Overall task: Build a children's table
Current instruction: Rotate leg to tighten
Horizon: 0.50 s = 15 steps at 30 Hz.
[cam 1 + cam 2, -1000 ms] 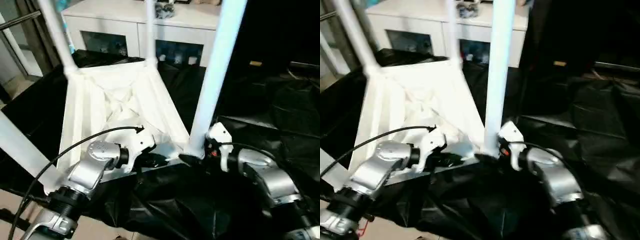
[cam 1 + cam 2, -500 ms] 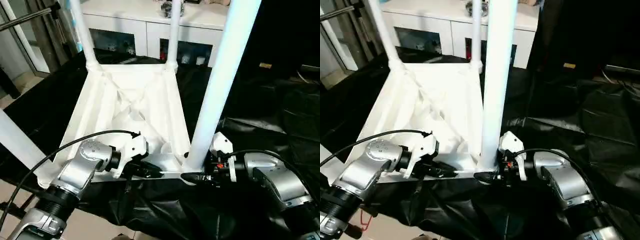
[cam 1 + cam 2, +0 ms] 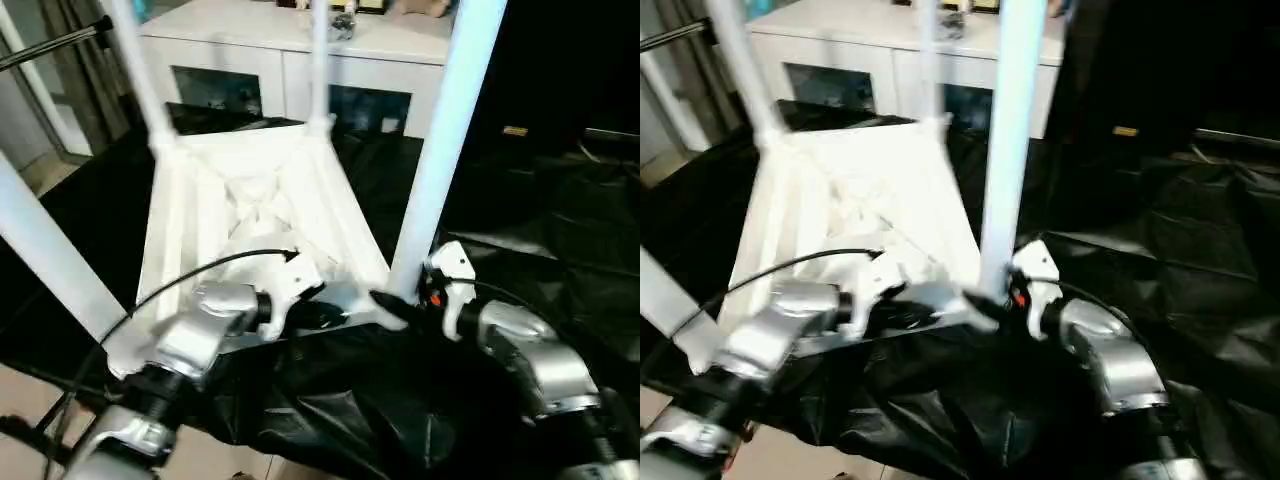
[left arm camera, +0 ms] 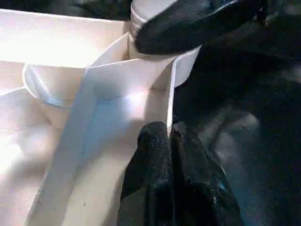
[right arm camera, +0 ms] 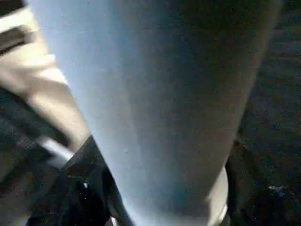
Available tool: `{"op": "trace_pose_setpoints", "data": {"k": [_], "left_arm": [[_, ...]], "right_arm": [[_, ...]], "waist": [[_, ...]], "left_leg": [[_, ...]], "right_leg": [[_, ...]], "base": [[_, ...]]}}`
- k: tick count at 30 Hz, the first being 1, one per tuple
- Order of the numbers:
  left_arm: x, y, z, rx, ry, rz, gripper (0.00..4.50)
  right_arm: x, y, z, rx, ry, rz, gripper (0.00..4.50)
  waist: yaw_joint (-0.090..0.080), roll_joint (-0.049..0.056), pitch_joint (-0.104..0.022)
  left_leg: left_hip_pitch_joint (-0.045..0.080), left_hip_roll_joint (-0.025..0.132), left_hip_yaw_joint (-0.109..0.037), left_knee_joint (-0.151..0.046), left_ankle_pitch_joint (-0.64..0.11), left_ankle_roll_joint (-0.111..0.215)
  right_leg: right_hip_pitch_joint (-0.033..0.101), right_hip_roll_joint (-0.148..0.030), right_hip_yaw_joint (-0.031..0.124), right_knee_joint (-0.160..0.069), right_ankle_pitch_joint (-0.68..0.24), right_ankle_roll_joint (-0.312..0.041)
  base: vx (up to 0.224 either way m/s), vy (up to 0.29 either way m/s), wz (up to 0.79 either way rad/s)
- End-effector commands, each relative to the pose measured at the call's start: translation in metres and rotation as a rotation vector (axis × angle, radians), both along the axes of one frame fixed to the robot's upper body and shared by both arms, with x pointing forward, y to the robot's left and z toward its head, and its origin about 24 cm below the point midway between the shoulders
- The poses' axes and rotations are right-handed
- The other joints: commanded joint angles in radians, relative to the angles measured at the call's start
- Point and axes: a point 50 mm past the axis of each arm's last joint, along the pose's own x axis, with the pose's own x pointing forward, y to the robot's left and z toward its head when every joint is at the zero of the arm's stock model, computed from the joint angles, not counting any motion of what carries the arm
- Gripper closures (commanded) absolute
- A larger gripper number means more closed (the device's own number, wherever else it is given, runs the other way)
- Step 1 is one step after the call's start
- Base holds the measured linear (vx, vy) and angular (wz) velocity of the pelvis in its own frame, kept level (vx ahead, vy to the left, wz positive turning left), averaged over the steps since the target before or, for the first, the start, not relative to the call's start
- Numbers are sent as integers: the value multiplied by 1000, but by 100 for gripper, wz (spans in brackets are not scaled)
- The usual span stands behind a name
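Your right gripper (image 3: 392, 302) straddles the base of the near-right leg (image 3: 445, 140), one black finger (image 5: 77, 186) on either side of the tube where it meets the corner socket (image 4: 157, 35) — a grip around that leg. Your left gripper (image 4: 170, 134) is pressed together on the near rim of the tabletop (image 3: 255, 205), just beside that socket. You see the children's table upside down on black sheeting (image 3: 520, 225), legs up, the white cabinet (image 3: 290, 60) beyond it.
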Motion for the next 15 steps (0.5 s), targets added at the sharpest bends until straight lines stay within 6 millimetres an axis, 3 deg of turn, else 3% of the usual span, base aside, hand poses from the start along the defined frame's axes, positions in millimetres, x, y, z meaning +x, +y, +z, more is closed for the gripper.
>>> {"op": "trace_pose_setpoints", "data": {"k": [1, 2, 5, 6, 7, 12, 14, 15], "left_arm": [[6, -26, 9, -41, -52, 51, 450], [6, -30, 10, -50, -51, 55, 450], [1, -41, 9, -46, -55, 17, 450], [-1, -42, 9, -48, -55, -7, 450], [-3, -42, 9, -49, -53, -24, 450], [-11, -32, 11, -49, -48, -123, 450], [-14, -25, 12, -48, -38, -170, 450], [-17, -18, 12, -47, -29, -215, 450]], "right_arm": [[-8, 37, -21, -18, 99, 32, 182], [-6, 41, -22, -31, 98, 2, 182], [-4, 54, -24, -69, 57, -25, 182], [-5, 58, -22, -50, 51, -4, 126], [-5, 60, -20, -20, 51, 13, 126], [-1, 54, -5, -1, -16, 83, 76], [0, 48, 1, 3, -45, 125, 65], [-2, 43, 6, 4, -66, 197, 65]], "waist": [[-2, -18, -47], [-4, -13, -47], [-10, -16, -47], [-10, -14, -47], [-11, -14, -47], [-16, -12, -51], [-20, -13, -53], [-21, -20, -56]], "left_leg": [[9, 3, -11, -74, -371, -15], [11, 2, -11, -74, -378, -18], [7, 0, -14, -76, -390, -19], [9, 1, -14, -77, -401, -16], [10, 1, -15, -76, -406, -14], [1, 7, -17, -82, -389, -5], [-4, 6, -15, -80, -365, 3], [-7, 8, -13, -78, -333, 11]], "right_leg": [[22, -16, 11, -102, -540, -98], [18, -15, 11, -104, -549, -94], [18, -15, 8, -108, -565, -80], [17, -15, 7, -110, -568, -76], [16, -14, 8, -110, -565, -76], [26, -14, 10, -97, -463, -108], [30, -13, 13, -91, -415, -126], [34, -12, 14, -85, -361, -140]], "base": [[0, 0, 0], [0, 0, 0], [0, 0, 0], [0, 0, 0], [0, 0, 0], [0, 0, 0], [0, 0, 0], [0, 0, 0]]}}
